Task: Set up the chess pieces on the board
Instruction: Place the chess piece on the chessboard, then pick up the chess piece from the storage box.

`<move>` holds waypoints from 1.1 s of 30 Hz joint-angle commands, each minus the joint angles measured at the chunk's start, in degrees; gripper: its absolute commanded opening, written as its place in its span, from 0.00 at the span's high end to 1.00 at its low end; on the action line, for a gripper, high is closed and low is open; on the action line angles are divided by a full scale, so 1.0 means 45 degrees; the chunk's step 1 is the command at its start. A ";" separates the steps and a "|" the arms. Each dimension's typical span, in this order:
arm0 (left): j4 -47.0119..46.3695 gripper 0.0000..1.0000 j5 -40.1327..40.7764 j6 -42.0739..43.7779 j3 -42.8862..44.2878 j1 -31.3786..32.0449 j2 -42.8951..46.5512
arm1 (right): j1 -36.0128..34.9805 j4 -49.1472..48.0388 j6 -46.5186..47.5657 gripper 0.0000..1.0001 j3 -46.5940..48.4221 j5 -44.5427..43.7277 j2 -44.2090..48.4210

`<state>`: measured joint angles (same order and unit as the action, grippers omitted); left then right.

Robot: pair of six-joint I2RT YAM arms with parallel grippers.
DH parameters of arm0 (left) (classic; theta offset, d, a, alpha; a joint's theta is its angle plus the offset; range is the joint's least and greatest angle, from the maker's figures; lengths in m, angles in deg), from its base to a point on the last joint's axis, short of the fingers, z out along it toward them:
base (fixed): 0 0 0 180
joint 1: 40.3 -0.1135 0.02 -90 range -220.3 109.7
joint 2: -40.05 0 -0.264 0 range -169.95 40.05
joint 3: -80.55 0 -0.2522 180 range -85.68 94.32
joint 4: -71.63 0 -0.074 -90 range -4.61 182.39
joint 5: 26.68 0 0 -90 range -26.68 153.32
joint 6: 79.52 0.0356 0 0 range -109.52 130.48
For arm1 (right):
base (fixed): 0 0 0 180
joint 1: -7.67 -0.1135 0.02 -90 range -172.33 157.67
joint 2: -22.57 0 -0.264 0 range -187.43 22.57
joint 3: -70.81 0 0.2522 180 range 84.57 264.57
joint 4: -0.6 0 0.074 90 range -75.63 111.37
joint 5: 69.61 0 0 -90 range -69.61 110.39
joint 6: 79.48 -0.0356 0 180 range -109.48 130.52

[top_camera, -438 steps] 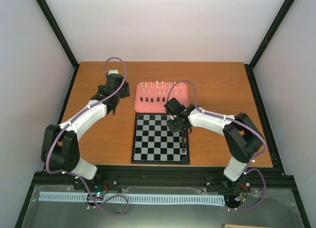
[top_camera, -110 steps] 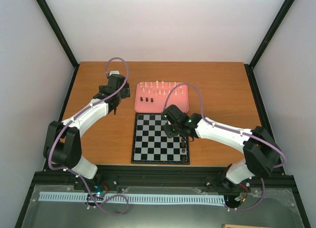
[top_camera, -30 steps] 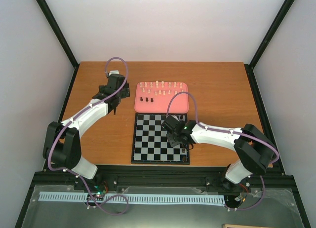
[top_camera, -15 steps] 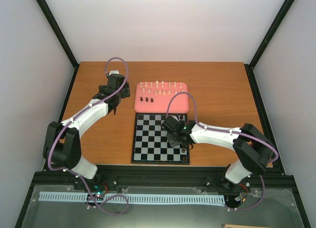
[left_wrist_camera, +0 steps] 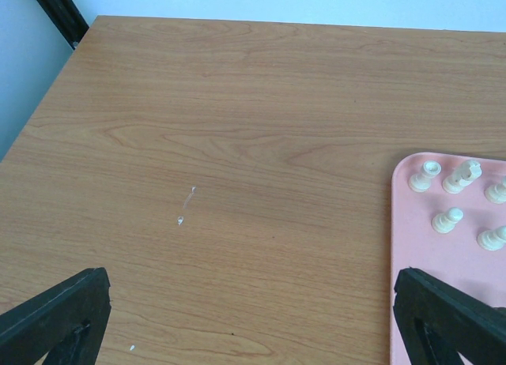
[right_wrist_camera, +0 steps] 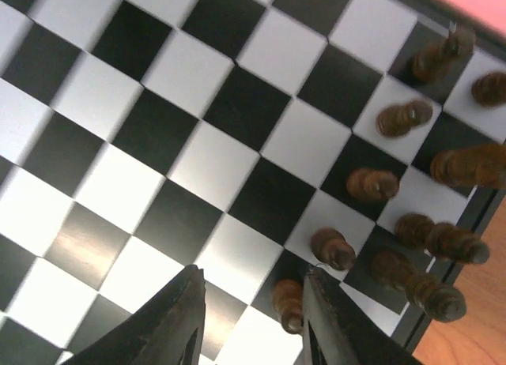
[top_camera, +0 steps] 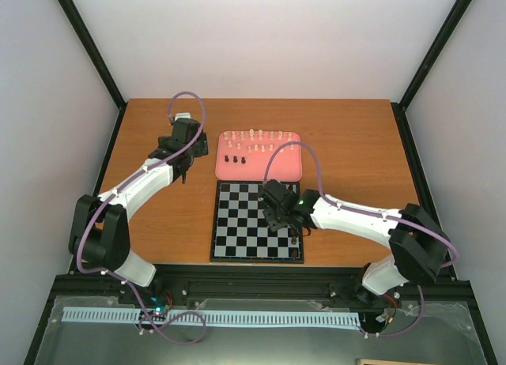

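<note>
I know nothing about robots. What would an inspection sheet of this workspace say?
Surface: wooden table with tiny pale specks.
Job's things: board with dark pieces in two rows along its right edge; cream pieces and a few dark ones on the pink tray.
Clutter: nothing seen.
Grippers: right gripper open over the board, empty; left gripper open, empty, near the tray.
Cables: purple cables looped over both arms.
Surroundings: pale walls, black frame.

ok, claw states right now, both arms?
Left claw: open, empty.
Right claw: open, empty, with a dark chess piece standing on the board below its fingers.
</note>
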<state>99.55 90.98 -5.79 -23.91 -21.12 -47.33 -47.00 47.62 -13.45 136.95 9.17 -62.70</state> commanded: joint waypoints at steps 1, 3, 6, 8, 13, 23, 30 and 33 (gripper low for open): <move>-0.0098 0.00 -0.0012 0.0101 0.0393 -0.0024 0.0268 | -0.0188 -0.0005 0.0492 0.63 0.1110 0.0026 0.0620; -0.0098 0.00 -0.0046 0.0103 0.0383 -0.0024 0.0308 | -0.0184 0.0093 0.0673 0.58 0.1754 -0.0318 0.0532; -0.0098 0.00 -0.0088 0.0066 0.0345 -0.0014 0.0419 | -0.0054 -0.0192 0.1185 0.48 0.2671 -0.0888 0.0052; -0.0117 0.00 -0.0194 0.0042 0.0298 -0.0024 0.0556 | 0.0276 -0.0359 0.1639 0.45 0.3648 -0.0839 -0.0718; -0.0137 0.00 -0.0213 0.0026 0.0184 -0.0024 0.0787 | 0.1109 -0.0943 0.2789 0.43 0.5927 -0.0185 -0.2754; -0.0168 0.00 -0.0285 -0.0035 0.0105 -0.0024 0.0917 | 0.3114 -0.0446 0.3911 0.45 1.0729 0.1483 -0.7537; -0.0176 0.00 -0.0113 0.0010 0.0249 -0.0024 0.0599 | 0.3757 -0.0236 0.4131 0.48 1.2216 0.2518 -0.9503; -0.0143 0.00 -0.0048 0.0039 0.0359 -0.0024 0.0378 | 0.3790 -0.0149 0.4218 0.49 1.2673 0.2848 -0.9967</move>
<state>99.52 89.97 -5.82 -23.93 -21.12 -44.86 -29.89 45.85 4.01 190.41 18.30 -105.52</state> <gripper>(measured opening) 0.997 0.516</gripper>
